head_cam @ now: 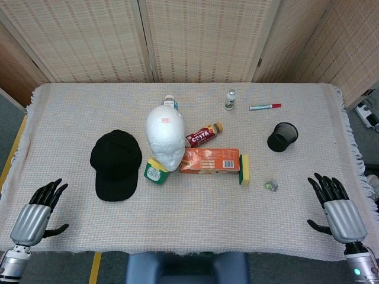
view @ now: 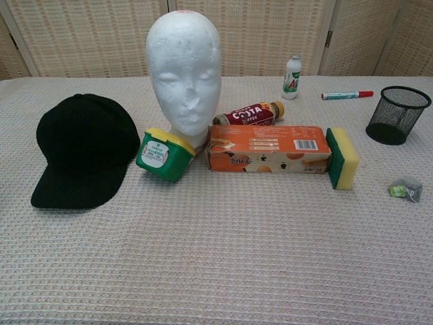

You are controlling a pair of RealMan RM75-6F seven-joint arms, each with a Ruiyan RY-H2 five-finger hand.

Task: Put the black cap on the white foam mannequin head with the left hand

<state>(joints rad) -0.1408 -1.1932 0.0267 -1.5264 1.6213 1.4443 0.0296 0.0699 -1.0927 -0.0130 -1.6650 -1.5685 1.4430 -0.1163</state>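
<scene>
Our left hand [head_cam: 37, 218] hovers over the near left edge of the worktop [head_cam: 71, 100], fingers spread and holding nothing; our right hand [head_cam: 336, 208] mirrors it, equally empty. The black cap [head_cam: 115, 163] lies flat, crown up, ahead of the left hand, within its likely reach. Just beside it the white foam mannequin head [head_cam: 165, 136] stands upright, uncovered, with a green tub [head_cam: 156, 172] touching its base.

black cap [head_cam: 116, 164] flat on cloth, brim toward robot | white foam mannequin head [head_cam: 166, 137] upright, just right
</scene>
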